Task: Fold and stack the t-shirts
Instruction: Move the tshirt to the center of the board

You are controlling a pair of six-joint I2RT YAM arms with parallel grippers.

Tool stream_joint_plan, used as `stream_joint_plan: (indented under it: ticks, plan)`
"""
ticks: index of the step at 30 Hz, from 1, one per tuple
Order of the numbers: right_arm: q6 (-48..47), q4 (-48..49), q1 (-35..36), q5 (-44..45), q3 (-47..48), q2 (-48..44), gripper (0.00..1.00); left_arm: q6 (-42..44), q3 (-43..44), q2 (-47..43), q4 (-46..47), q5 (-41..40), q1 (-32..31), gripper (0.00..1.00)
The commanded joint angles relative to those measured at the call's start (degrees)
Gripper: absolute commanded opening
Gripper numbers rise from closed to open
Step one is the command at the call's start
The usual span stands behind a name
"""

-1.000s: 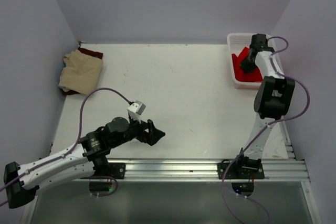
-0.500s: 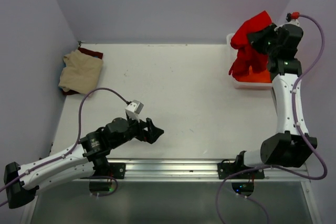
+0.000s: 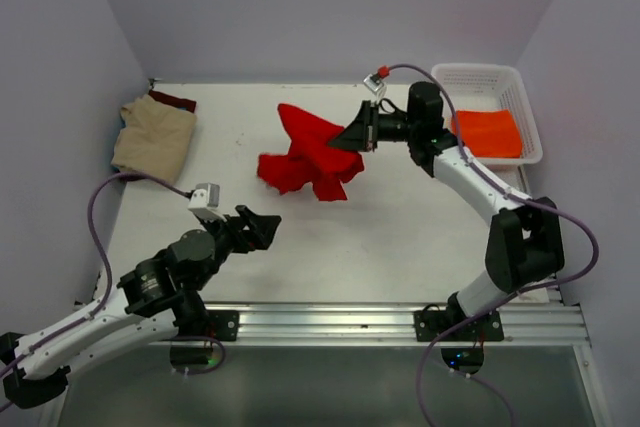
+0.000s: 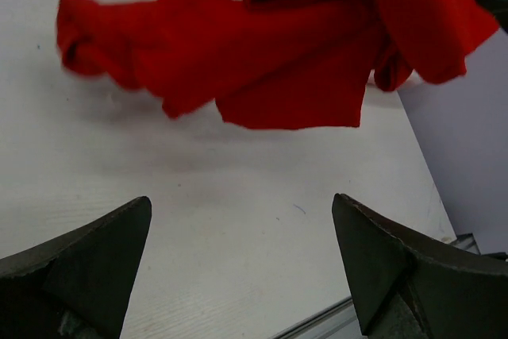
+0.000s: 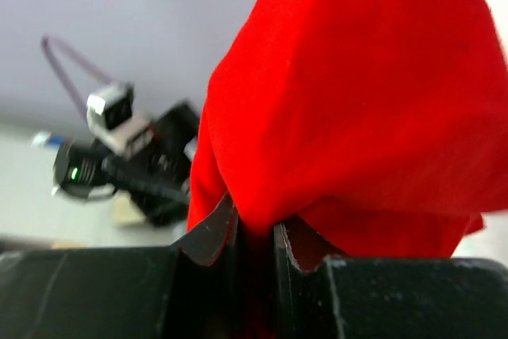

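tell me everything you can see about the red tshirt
The red t-shirt is plain, bright red soft cloth, crumpled and not folded. The right gripper is shut on a bunch of it near one end. The rest droops in loose folds and flaps over the middle of the white table, casting a shadow there. The left wrist view shows most of it hanging clear of the surface. Whether its lowest fold touches the table cannot be told.

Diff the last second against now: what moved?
The right gripper, shut on the red t-shirt, lifted it out of the white basket and carried it left to mid-table, uncovering the orange t-shirt. The left gripper, open, shifted slightly left. The folded tan t-shirt stayed put.
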Motion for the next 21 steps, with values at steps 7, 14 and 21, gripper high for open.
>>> stream_joint_plan:
  ticks: [7, 14, 21]
  plan:
    - [9.4, 16.04, 2.09, 3.8, -13.15, 4.67, 0.0, -5.88, 4.32, -3.92, -10.23, -10.61, -0.08, 1.0]
    - [-3.39, -15.2, 5.07, 30.96, -9.29, 7.92, 0.0, -1.84, 4.05, 3.88, -6.28, -2.54, -0.08, 1.0]
    - [-6.47, -25.13, 6.74, 46.97, -7.0, 5.64, 0.0, -0.08, 0.99, 15.32, 4.34, 11.61, -0.08, 1.0]
